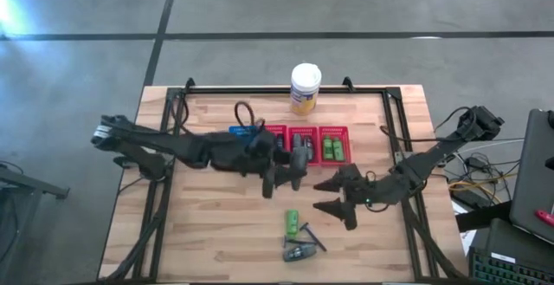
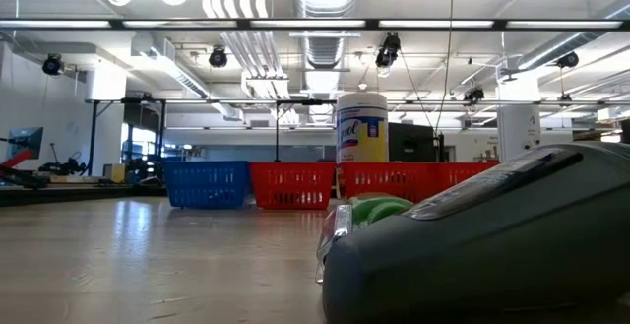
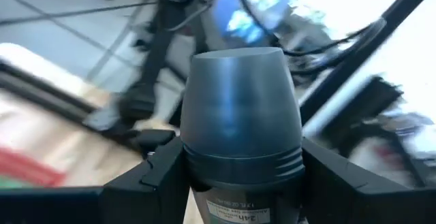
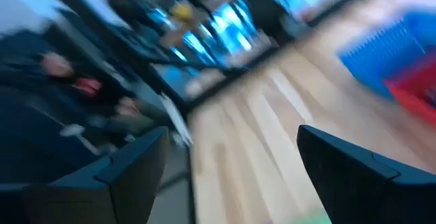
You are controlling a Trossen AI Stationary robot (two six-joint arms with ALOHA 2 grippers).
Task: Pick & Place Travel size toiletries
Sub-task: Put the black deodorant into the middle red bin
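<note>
My left gripper (image 1: pixel 290 174) hovers just near-side of the red baskets and is shut on a dark grey oval tube (image 3: pixel 240 108), whose cap end points away from the wrist. My right gripper (image 1: pixel 331 195) is open to its right, above bare wood, with nothing between its fingers (image 4: pixel 129 173). On the table near the front edge lie a bright green mini bottle (image 1: pixel 293 223), two dark razors and another dark grey tube (image 1: pixel 299 253), which fills the low view's foreground (image 2: pixel 492 245). More green bottles (image 1: pixel 333 149) sit in the right red basket. My left gripper pinches the dark grey tube between its two fingers (image 3: pixel 153 176), one on each side of the body just below the ribbed collar of the cap (image 3: pixel 242 163). The cap end sticks out beyond the fingertips. The tube appears lifted clear of the table.
A row of small slotted baskets stands mid-table: one blue (image 1: pixel 246 132), three red (image 1: pixel 275 136). A yellow canister with a white lid (image 1: pixel 305 88) stands behind them at the far edge. Cables lie near the blue basket. Bare wood lies to the left and right.
</note>
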